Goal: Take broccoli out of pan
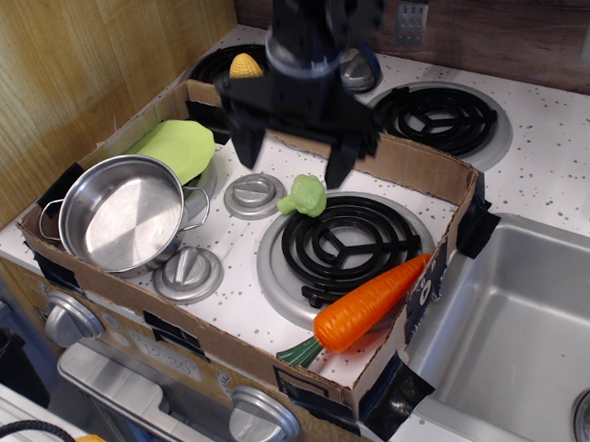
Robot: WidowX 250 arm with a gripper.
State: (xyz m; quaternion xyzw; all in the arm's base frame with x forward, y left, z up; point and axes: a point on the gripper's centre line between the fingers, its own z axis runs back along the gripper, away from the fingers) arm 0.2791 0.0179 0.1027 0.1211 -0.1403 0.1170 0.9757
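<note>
The broccoli [304, 195], a small light-green lumpy floret, lies on the stove top at the upper left edge of the front black burner [349, 244]. The shiny steel pan [124, 213] stands empty at the left of the cardboard tray. My gripper [293, 157] hangs above and behind the broccoli with its two black fingers [245, 144] spread wide apart, open and holding nothing.
An orange carrot [368, 304] lies at the tray's front right. A flat lime-green piece [177, 147] sits behind the pan, corn [245, 67] at the back. Grey knobs [253, 194] sit between pan and burner. The cardboard wall [427, 169] rings the area; a sink [527, 327] is at the right.
</note>
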